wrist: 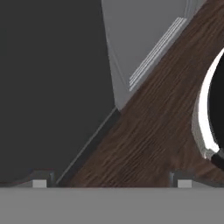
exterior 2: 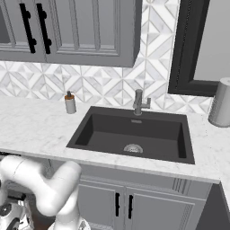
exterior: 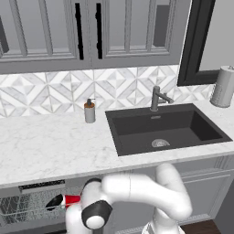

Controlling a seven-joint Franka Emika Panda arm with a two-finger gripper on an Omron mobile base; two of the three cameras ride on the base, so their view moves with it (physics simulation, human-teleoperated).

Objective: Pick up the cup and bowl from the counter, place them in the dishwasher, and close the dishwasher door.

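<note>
The red cup (exterior: 72, 199) lies on its side in the grey wire rack (exterior: 23, 206) of the dishwasher (exterior: 41, 186), under the counter (exterior: 50, 146) at the left. The black bowl (exterior: 55, 201) rests right beside it in the same rack. My arm bends down low in front of the rack. In the hand view my gripper (wrist: 111, 183) is open, its fingertips (wrist: 39, 181) wide apart with nothing between them. It looks past a flat dark grey panel (wrist: 48, 87), apparently the dishwasher door, towards the floor.
A dark sink (exterior: 164, 128) with a faucet (exterior: 156, 98) is set in the counter. A soap dispenser (exterior: 89, 111) stands to its left and a paper towel roll (exterior: 224, 87) at the far right. Grey cabinet doors (exterior 2: 123, 204) sit below. Brown wood floor (wrist: 153, 131) lies beneath the hand.
</note>
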